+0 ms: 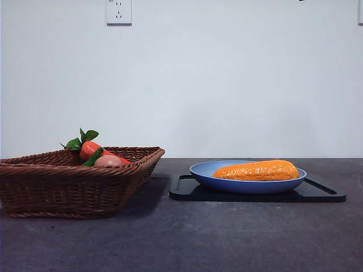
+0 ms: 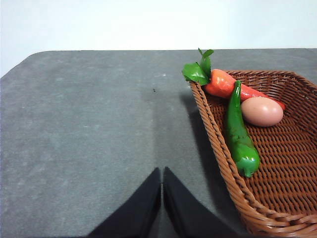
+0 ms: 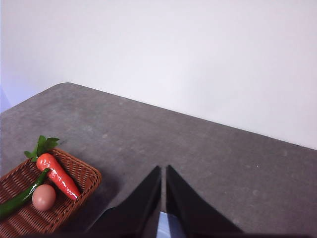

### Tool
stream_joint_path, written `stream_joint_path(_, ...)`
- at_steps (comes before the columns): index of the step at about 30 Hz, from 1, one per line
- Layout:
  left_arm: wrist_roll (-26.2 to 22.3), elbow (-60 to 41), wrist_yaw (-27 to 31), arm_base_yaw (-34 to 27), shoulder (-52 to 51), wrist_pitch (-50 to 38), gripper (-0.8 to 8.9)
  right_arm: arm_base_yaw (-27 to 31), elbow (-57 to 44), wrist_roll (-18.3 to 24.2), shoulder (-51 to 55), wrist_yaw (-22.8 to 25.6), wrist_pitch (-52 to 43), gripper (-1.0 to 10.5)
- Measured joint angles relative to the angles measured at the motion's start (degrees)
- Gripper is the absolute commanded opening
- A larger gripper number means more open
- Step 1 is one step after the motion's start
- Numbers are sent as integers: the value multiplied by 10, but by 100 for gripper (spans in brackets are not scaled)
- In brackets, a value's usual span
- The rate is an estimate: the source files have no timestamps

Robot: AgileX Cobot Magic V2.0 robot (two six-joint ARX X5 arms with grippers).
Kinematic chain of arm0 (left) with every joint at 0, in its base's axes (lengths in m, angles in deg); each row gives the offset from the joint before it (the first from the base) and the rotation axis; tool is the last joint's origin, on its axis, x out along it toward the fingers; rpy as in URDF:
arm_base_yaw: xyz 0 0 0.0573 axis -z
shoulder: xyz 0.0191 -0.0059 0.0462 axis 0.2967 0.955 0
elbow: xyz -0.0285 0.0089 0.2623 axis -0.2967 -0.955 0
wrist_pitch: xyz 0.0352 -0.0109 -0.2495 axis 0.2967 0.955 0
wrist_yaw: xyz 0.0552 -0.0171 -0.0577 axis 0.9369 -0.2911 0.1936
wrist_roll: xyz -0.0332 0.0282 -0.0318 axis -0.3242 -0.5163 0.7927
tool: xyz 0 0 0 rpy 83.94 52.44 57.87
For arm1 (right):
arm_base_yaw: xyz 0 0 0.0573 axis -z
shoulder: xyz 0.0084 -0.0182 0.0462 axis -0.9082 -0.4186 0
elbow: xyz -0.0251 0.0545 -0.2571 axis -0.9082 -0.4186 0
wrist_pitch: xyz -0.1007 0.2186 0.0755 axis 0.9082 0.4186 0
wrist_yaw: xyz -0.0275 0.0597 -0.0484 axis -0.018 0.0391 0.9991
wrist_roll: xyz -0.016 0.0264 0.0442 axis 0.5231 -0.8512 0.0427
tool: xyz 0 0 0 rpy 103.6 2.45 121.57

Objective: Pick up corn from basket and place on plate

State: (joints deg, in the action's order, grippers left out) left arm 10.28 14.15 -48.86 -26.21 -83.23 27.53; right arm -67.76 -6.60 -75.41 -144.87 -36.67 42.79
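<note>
The orange-yellow corn (image 1: 258, 170) lies on its side in the light-blue plate (image 1: 247, 184) at the right of the front view. At the left stands the brown wicker basket (image 1: 68, 181) (image 2: 277, 198) (image 3: 74, 191). My left gripper (image 2: 162, 186) is shut with nothing in it and hangs over bare table beside the basket's rim. My right gripper (image 3: 163, 181) is also shut and empty, high above the table; a sliver of the plate (image 3: 163, 229) shows between its jaws. Neither gripper shows in the front view.
A flat black tray (image 1: 317, 192) lies under the plate. In the basket lie a red-orange carrot with green leaves (image 2: 223, 83) (image 3: 58, 176) (image 1: 88, 148), a green pepper (image 2: 240, 136) (image 3: 20, 197) and a tan egg (image 2: 261, 111) (image 3: 43, 196) (image 1: 108, 161). A wall socket (image 1: 118, 11) is behind.
</note>
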Motion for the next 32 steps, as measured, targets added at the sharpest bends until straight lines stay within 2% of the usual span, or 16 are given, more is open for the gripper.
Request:
stream_joint_path(9,0,0,0,0,0,0,8,3,0,0,0,4,0,2)
stream_joint_path(14,0,0,0,0,0,0,8,17,-3,9,35,58,21,2)
stream_joint_path(17,0,0,0,0,0,0,8,22,-22,28,82,100,22,2)
stream_joint_path(19,0,0,0,0,0,0,8,24,-58,41,121,121,10,2)
stream_joint_path(27,0,0,0,0,0,0,8,70,-305,43,312,126,-131,2)
stream_joint_path(32,0,0,0,0,0,0,8,88,-431,43,442,170,-159,2)
